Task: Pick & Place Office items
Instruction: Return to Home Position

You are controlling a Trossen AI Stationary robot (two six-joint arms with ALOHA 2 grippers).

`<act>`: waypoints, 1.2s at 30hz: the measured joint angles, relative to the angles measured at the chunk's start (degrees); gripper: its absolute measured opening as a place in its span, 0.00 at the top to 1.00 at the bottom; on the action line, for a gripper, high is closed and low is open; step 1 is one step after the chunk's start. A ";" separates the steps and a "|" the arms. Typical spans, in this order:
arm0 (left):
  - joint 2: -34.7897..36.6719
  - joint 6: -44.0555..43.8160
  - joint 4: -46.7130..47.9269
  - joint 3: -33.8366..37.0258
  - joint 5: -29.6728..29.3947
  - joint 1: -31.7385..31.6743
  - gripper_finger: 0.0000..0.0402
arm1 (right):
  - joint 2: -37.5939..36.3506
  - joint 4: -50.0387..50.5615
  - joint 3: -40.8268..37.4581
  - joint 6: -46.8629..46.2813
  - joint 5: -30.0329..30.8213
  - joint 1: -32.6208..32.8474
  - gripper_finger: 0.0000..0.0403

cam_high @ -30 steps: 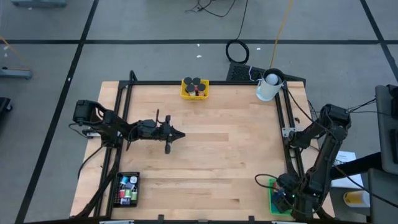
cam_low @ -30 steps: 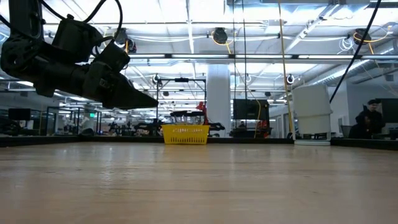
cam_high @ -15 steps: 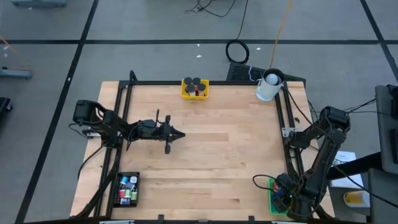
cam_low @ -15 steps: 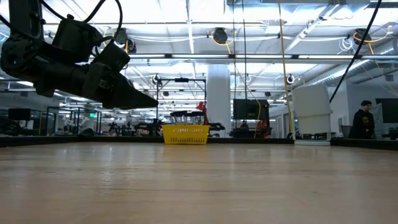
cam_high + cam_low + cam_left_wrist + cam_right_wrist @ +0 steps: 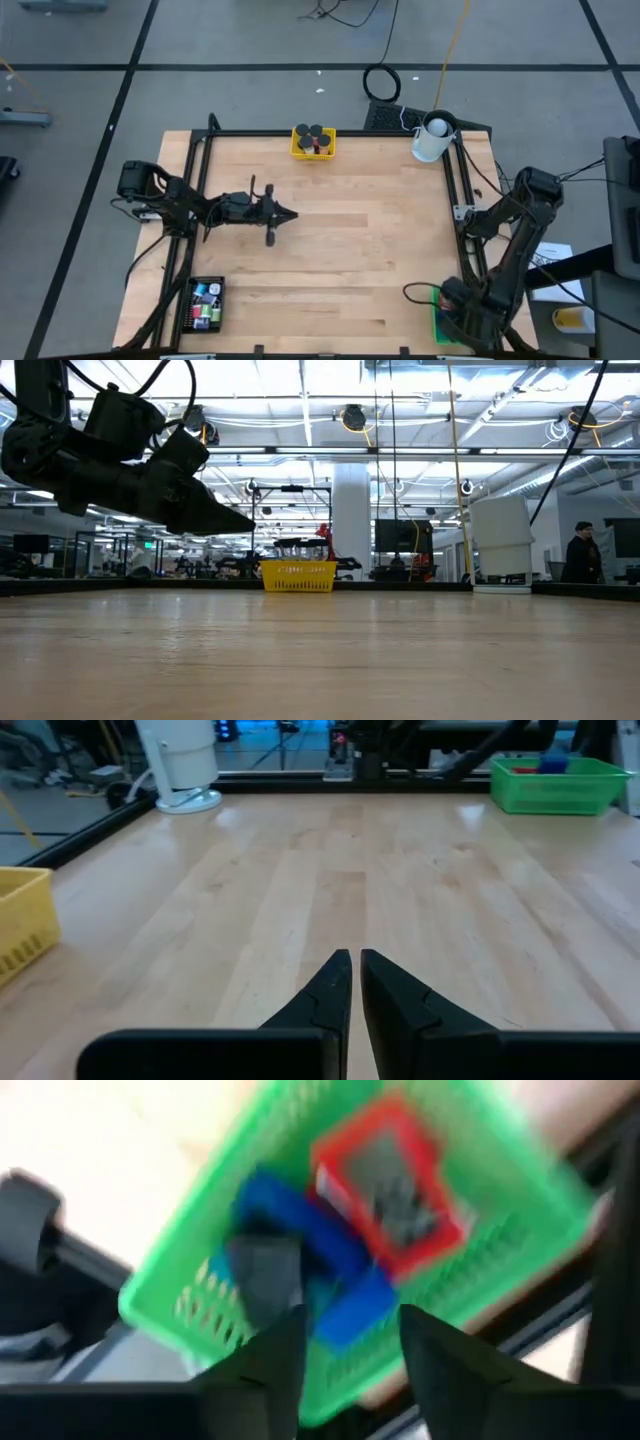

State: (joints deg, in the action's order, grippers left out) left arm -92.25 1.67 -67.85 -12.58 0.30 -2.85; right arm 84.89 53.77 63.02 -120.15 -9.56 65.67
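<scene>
All office items sit in trays: black caps in yellow tray at far edge, mixed bits in black tray near-left, and red-framed item + blue blocks in green tray near-right. Sorting looks done, so arms prob. only need parking. Right gripper hangs over green tray, arm folded steeply down, fingers spread, nothing between. Left gripper hovers level over bench mid-left, pressed together, empty.

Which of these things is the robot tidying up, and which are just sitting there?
Job: black round caps in the yellow tray; small blocks in the black tray; red block and blue blocks in the green tray, under the open right gripper.
Just there: white cup; cable coil; left gripper, shut, above the table.
</scene>
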 joint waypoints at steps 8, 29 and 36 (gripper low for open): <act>-0.02 1.30 -2.66 0.28 -1.91 -0.18 0.91 | -3.16 7.05 -0.02 25.22 8.30 -9.76 0.90; 17.07 3.60 -2.68 11.69 -1.66 -3.50 0.91 | -14.18 -71.61 -31.23 125.59 0.84 -62.55 1.00; 21.66 3.18 2.85 11.84 -1.41 -5.18 0.91 | -23.20 -82.89 -43.75 125.80 -4.34 -70.10 1.00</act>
State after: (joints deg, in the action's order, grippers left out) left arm -70.59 4.85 -65.00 -0.74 -1.11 -8.03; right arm 61.68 -29.12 19.28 5.64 -13.90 -4.44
